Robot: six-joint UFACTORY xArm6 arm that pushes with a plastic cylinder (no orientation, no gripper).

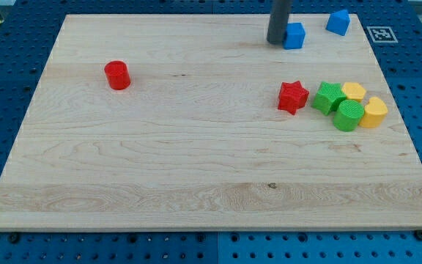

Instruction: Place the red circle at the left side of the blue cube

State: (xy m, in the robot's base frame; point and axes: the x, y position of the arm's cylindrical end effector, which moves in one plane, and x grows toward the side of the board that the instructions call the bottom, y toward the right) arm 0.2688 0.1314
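Note:
The red circle (117,75), a short red cylinder, stands alone on the board's left part. The blue cube (294,35) sits near the view's top, right of centre. My tip (277,41) is at the end of the dark rod, right against the blue cube's left side. The red circle lies far to the view's left of the tip and a little lower.
A second blue block (338,22) sits at the top right. A red star (293,97) lies right of centre. Next to it is a cluster of two green blocks (330,97) (348,115) and two yellow blocks (354,92) (375,112). The wooden board (196,183) rests on a blue pegboard.

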